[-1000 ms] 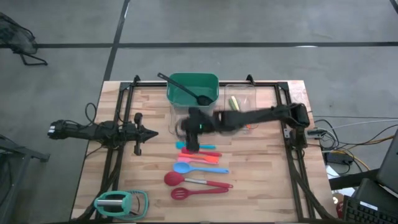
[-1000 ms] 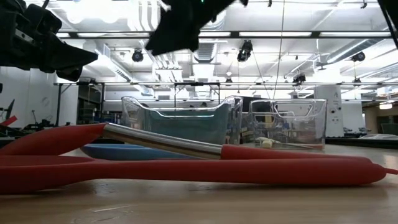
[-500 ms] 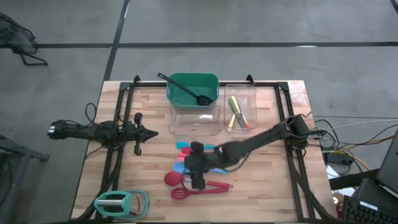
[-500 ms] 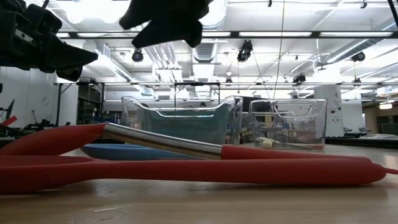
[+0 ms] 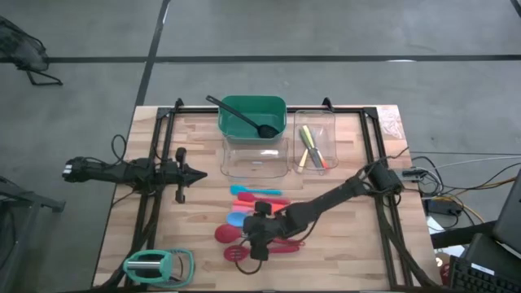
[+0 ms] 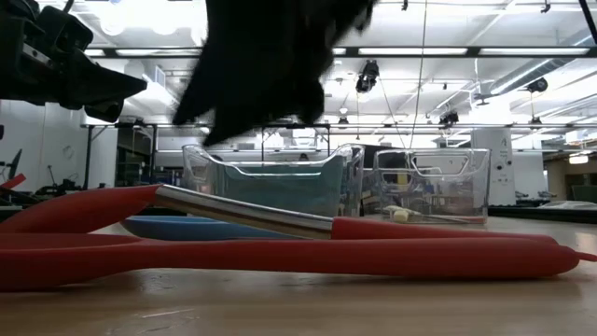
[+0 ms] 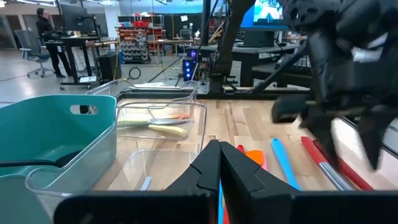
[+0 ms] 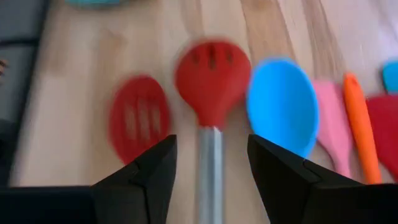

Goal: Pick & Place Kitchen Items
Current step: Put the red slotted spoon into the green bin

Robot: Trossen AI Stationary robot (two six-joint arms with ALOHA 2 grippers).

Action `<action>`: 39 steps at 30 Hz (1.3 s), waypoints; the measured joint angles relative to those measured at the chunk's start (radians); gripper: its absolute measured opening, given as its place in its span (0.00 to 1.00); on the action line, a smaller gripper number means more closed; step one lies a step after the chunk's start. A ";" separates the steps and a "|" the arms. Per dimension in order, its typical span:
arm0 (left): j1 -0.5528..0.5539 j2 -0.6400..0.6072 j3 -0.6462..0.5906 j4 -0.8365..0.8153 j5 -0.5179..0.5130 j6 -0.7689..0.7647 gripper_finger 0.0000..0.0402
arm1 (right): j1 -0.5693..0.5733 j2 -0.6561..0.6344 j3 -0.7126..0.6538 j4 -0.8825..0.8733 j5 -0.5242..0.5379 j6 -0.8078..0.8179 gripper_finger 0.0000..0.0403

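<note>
The right end effector (image 5: 257,242) is held open and empty above the red slotted spoon (image 8: 211,81), whose metal shaft is seen between the two fingers (image 8: 149,174). A red slotted turner (image 5: 236,254) lies at the spoon's 5 o'clock in the high view, a blue spoon (image 5: 238,218) at its 12 o'clock. The left end effector (image 5: 194,173) is parked shut and empty at the surface (image 5: 342,252)'s 9 o'clock.
</note>
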 joint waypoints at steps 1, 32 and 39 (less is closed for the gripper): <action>0.000 0.000 0.000 0.000 0.000 0.000 0.02 | 0.000 0.010 0.000 -0.009 0.001 0.002 0.50; 0.000 0.000 0.000 0.000 0.000 0.000 0.02 | 0.006 0.104 0.008 -0.042 -0.006 0.015 0.17; 0.000 0.000 0.000 0.000 0.000 0.000 0.02 | -0.017 0.046 0.007 -0.103 -0.010 -0.015 0.17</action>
